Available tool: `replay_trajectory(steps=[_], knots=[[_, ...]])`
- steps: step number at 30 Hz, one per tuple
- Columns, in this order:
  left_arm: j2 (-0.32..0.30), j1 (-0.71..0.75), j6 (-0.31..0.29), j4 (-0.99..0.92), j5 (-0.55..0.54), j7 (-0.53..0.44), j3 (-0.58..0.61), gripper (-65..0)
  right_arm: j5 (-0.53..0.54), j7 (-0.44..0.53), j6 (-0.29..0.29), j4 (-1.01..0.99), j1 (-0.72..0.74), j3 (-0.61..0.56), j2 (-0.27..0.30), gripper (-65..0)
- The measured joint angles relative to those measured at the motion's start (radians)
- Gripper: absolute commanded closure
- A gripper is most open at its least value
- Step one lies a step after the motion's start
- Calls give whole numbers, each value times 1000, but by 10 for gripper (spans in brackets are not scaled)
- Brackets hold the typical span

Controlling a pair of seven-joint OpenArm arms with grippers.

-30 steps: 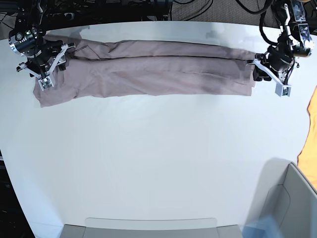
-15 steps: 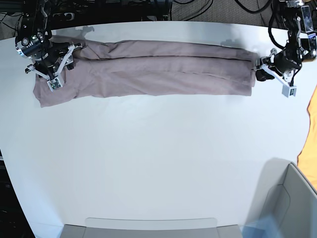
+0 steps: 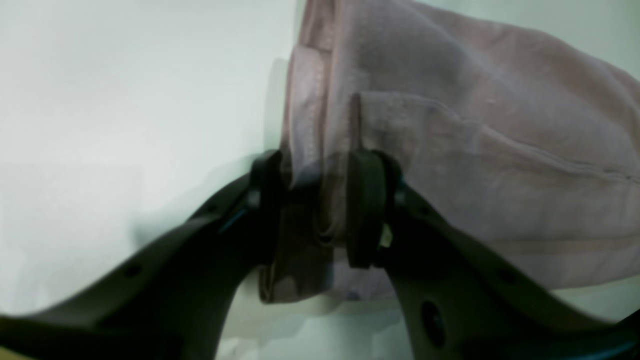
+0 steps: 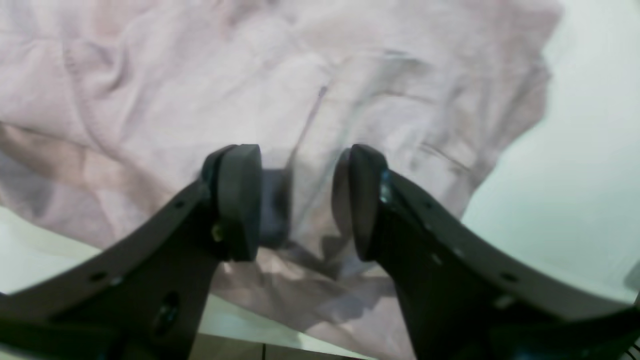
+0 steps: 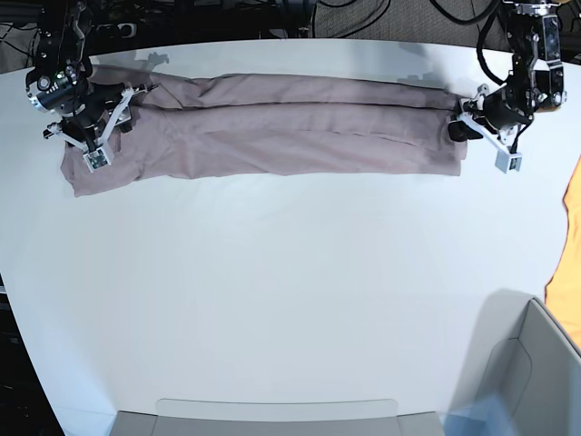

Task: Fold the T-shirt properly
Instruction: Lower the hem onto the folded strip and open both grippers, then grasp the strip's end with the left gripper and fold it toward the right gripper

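Note:
The mauve T-shirt (image 5: 290, 127) lies as a long folded strip across the far side of the white table. My left gripper (image 5: 457, 128) is at the strip's right end. In the left wrist view the left gripper (image 3: 312, 210) is open, and the folded edge of the T-shirt (image 3: 475, 125) sits between its fingers (image 3: 365, 210). My right gripper (image 5: 110, 125) is over the strip's left end. In the right wrist view the right gripper (image 4: 300, 200) is open, its fingertips (image 4: 240, 200) above the wrinkled T-shirt (image 4: 150, 90).
A bright orange cloth (image 5: 570, 245) hangs in at the right edge. A grey bin (image 5: 536, 363) stands at the front right, and a grey tray edge (image 5: 272, 416) runs along the front. Cables lie beyond the table's far edge.
My left gripper has moved left, back onto the shirt's right end. My right gripper has shifted slightly toward the far left over the shirt's left end. The shirt lies as before.

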Motion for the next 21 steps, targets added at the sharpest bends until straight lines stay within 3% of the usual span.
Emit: replay_trajectory(steps=[5, 8, 10, 12, 13, 15, 17, 21], knots=[[-21, -34, -28, -120, -49, -134, 100, -223, 1, 0, 0, 0, 3, 0, 1, -283], [-24, -43, -16, -125, -26, -143, 154, -208, 0, 0, 0, 0, 3, 0, 1, -283], [-24, -48, -29, -123, -26, -161, 187, -149, 1, 0, 0, 0, 6, 0, 1, -283], [-26, -47, -113, -129, -27, -160, 209, -41, 1, 0, 0, 0, 6, 0, 1, -283], [-21, -47, -158, -137, -40, -145, 211, 0, 0, 0, 0, 0, 6, 0, 1, -283], [-18, -48, -191, -159, -68, -141, 210, 0, 1, 0, 0, 0, 6, 0, 1, -283], [-17, -50, -204, -175, -81, -137, 195, 0, 1, 0, 0, 0, 6, 1, 1, -283], [6, -31, -216, -186, -82, -90, 38, 0, 0, 0, 0, 2, 9, 2, -3, -283]])
